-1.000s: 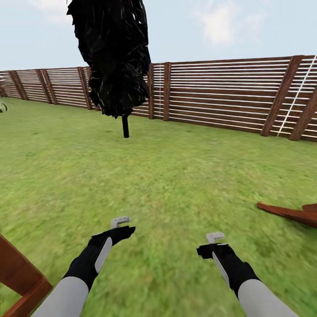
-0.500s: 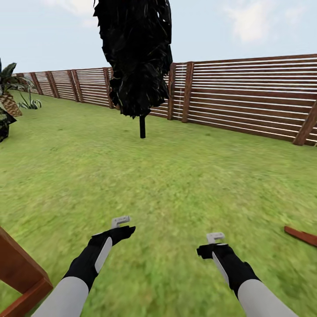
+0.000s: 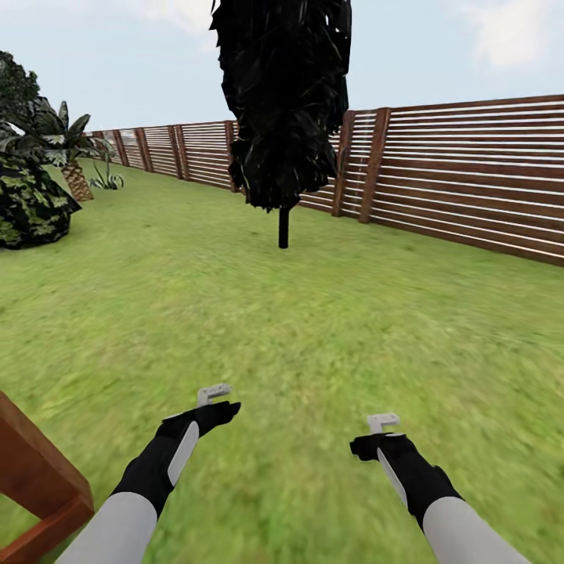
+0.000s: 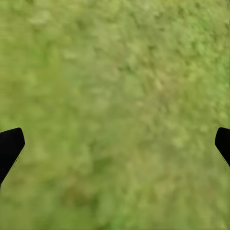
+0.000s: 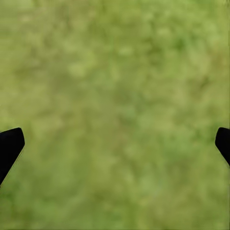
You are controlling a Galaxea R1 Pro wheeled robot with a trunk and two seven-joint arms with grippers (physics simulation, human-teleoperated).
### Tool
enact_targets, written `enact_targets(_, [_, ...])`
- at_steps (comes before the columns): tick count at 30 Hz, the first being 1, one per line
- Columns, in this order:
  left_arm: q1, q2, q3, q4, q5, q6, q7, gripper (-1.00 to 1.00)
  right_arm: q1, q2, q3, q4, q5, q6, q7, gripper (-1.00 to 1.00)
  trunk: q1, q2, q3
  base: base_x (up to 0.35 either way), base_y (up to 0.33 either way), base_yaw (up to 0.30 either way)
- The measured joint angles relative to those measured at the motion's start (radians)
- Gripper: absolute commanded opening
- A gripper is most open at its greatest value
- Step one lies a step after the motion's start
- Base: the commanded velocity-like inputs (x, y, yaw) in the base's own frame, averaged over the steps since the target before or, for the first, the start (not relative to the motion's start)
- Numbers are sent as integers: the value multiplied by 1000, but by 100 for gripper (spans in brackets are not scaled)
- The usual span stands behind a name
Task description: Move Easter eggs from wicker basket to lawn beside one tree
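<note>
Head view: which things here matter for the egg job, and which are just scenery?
Job:
- lawn, where the eggs must end up
- left gripper, open, nothing between its fingers
- right gripper, open, nothing between its fingers

Scenery:
- thin-trunked black tree, not the pale-trunked kind
- slatted fence
- leafy bush
- palm-like plant
- brown wooden piece

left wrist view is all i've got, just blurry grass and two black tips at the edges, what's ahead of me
Observer: A thin-trunked black tree stands ahead on the lawn.
Operator: anything behind it
Observer: A brown slatted fence runs across behind it.
Operator: anything off to the left side
Observer: A round dark bush sits there, with a palm-like plant behind it.
Operator: right gripper holding anything
Observer: No, the right gripper is open over bare grass.
</note>
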Motion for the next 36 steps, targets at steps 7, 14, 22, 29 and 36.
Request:
enact_targets(7, [0, 0, 0, 1, 0, 0, 0, 100, 0, 0, 0, 0, 0, 0, 0, 100, 0, 0, 0, 274, -215, 283])
enact_targets(14, [0, 1, 0, 0, 0, 0, 0, 100, 0, 0, 0, -1, 0, 1, 1, 100, 0, 0, 0, 274, -211, 46])
enact_targets(22, [1, 3, 0, -1, 0, 0, 0, 100, 0, 0, 0, -2, -1, 0, 4, 100, 0, 0, 0, 274, -203, 39])
enact_targets(29, [0, 3, 0, -2, 0, 0, 0, 100, 0, 0, -1, 0, -1, 0, 1, 100, 0, 0, 0, 274, -201, 242])
enact_targets(36, [0, 3, 0, -4, 2, 0, 1, 100, 0, 0, -1, 0, -1, 0, 1, 100, 0, 0, 0, 274, -214, 290])
